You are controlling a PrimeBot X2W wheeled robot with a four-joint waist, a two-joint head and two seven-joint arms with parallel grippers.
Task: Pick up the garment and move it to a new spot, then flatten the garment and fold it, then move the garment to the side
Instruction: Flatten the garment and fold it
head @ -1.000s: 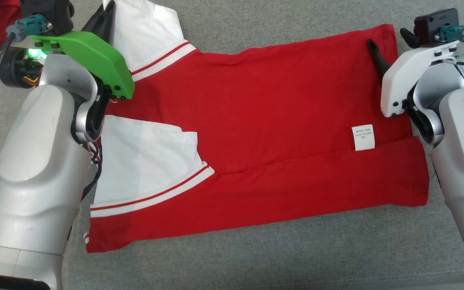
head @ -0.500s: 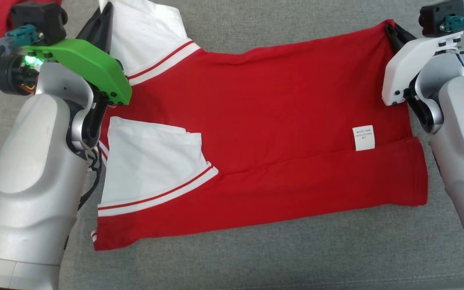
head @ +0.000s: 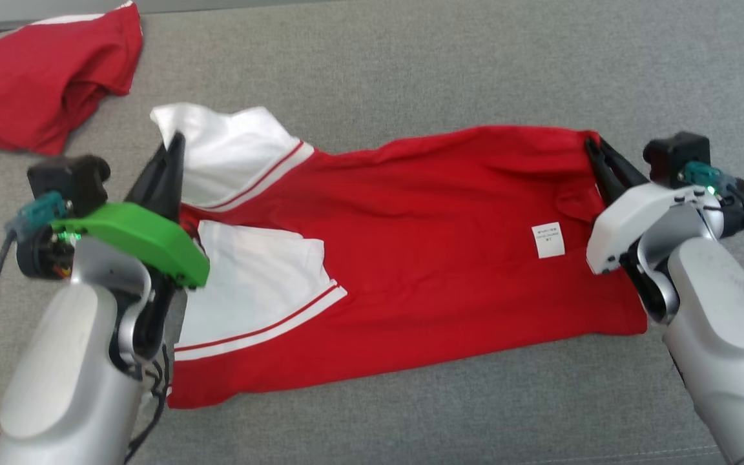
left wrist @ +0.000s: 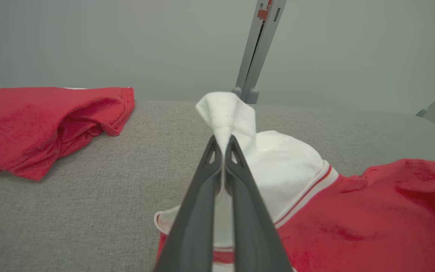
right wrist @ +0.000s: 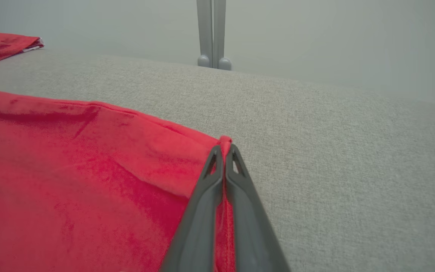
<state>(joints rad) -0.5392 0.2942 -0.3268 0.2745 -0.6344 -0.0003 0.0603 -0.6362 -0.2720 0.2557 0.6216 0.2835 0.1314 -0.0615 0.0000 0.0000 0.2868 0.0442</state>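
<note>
1. Sleeve [head: 236, 148] of the red T-shirt [head: 423, 245], white, is pinched in your left claw [head: 177, 139].
2. Your right claw [head: 591, 145] is pinched on its far hem corner [right wrist: 223, 140].
3. You have the T-shirt across the table's [head: 411, 64] middle; a second red garment [head: 42, 77] sits at the far left corner.

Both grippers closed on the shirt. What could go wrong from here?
The left gripper pinches only the white sleeve tip; it may slip out when pulled.
The right gripper holds just the hem corner; same slip risk.
Another red garment lies near the left side; dragging could snag it.
</note>
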